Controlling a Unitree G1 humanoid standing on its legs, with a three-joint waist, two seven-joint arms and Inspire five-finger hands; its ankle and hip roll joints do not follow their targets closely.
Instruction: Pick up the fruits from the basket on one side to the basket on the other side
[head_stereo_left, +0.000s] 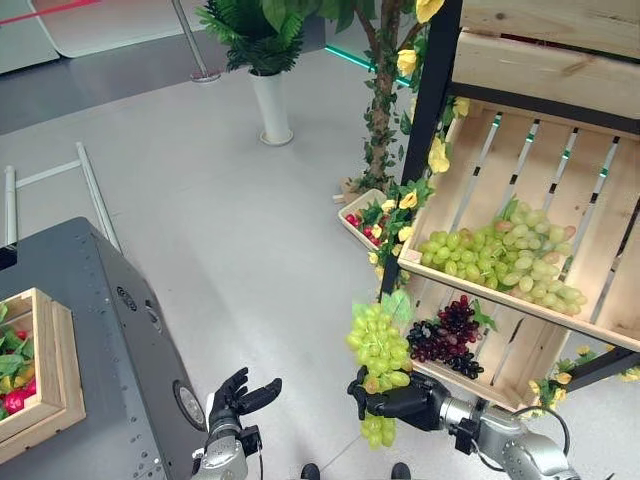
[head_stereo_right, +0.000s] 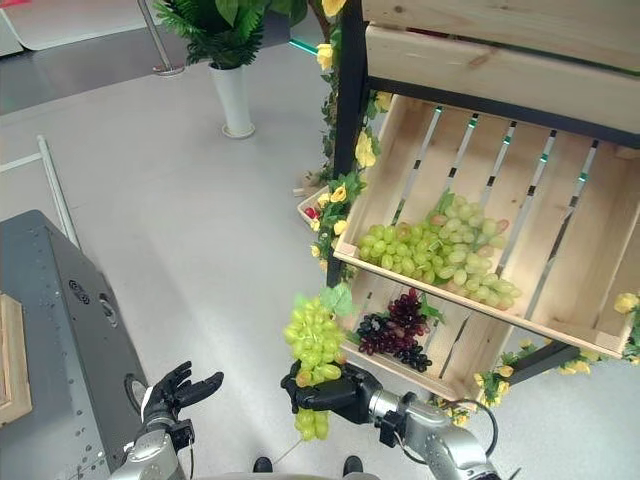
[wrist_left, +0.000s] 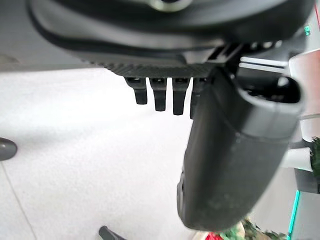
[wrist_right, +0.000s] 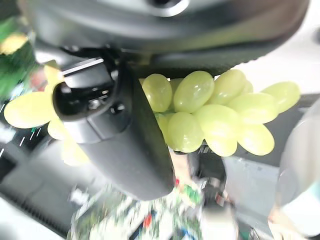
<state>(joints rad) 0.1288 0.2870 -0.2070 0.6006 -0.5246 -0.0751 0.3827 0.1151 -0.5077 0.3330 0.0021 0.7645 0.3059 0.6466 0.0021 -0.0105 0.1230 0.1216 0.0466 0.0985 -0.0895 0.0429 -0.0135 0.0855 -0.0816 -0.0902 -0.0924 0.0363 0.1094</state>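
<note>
A bunch of green grapes (head_stereo_left: 378, 365) hangs in the right robot hand (head_stereo_left: 395, 398), whose fingers are curled round it, above the floor between the wooden crate (head_stereo_left: 560, 215) and the basket (head_stereo_left: 45, 365) at left. The left robot hand (head_stereo_left: 240, 398) waits empty, fingers relaxed. More green grapes (head_stereo_left: 505, 260) and dark grapes (head_stereo_left: 448, 335) remain on the crate shelves, so the job looks far from finished.

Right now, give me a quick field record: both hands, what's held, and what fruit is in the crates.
right hand: shut on a green grape bunch, held over the floor beside the rack
left hand: open, holding nothing
upper crate: green grapes
lower crate: dark grape bunch
left-side box: red and green produce, partly visible
</note>
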